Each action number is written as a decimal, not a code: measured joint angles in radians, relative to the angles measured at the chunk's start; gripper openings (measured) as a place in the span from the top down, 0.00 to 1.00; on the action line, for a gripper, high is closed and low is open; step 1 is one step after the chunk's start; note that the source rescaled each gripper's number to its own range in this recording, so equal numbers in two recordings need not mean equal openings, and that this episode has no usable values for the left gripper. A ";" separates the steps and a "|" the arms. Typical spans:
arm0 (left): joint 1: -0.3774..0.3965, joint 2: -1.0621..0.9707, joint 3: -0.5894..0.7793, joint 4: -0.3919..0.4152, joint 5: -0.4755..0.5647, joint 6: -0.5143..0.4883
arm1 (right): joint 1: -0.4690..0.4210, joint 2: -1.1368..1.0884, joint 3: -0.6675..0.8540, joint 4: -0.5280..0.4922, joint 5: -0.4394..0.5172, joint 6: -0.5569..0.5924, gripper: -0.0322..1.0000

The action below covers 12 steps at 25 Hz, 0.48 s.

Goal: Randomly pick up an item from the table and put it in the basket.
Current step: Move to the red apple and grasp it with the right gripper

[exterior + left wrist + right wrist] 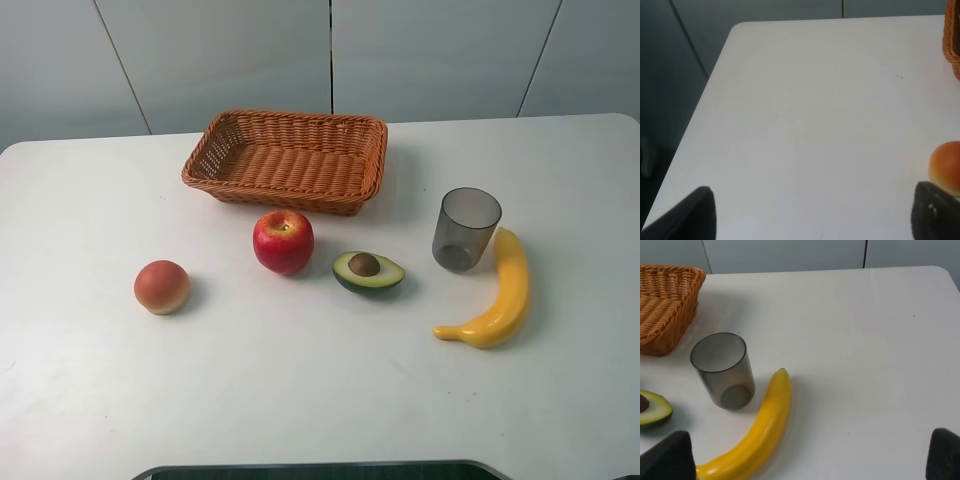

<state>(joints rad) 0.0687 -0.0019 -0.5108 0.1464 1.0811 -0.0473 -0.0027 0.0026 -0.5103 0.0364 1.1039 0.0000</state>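
The red apple (pixel 283 241) with a yellowish patch at its stem stands on the white table (pixel 300 380), just in front of the orange-brown wicker basket (pixel 287 159), which holds nothing. Neither arm shows in the exterior high view. In the left wrist view my left gripper (pixel 812 220) is open and empty over bare table near the left edge; the basket's corner (pixel 953 40) shows at the side. In the right wrist view my right gripper (pixel 805 460) is open and empty above the table; the basket (pixel 665 305) shows there too. The apple is out of both wrist views.
An orange-pink peach (pixel 162 286) lies left of the apple and shows beside a left fingertip (pixel 946 165). A halved avocado (pixel 368 271), a grey translucent cup (pixel 466 229) and a yellow banana (pixel 497 295) lie to the right; cup (pixel 723 369) and banana (pixel 757 432) are in front of my right gripper.
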 joint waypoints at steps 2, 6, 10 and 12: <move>0.000 0.000 0.000 0.000 0.000 0.000 | 0.000 0.000 0.000 0.000 0.000 0.000 0.00; 0.000 0.000 0.000 0.000 0.000 0.000 | 0.000 0.000 0.000 0.000 0.000 0.000 0.00; 0.000 0.000 0.000 0.000 0.000 0.000 | 0.000 0.000 0.000 0.000 0.000 0.000 0.00; 0.000 0.000 0.000 0.000 0.000 0.002 | 0.000 0.000 0.000 0.000 0.000 0.000 0.00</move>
<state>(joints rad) 0.0687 -0.0019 -0.5108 0.1464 1.0811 -0.0453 -0.0027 0.0026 -0.5103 0.0364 1.1039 0.0000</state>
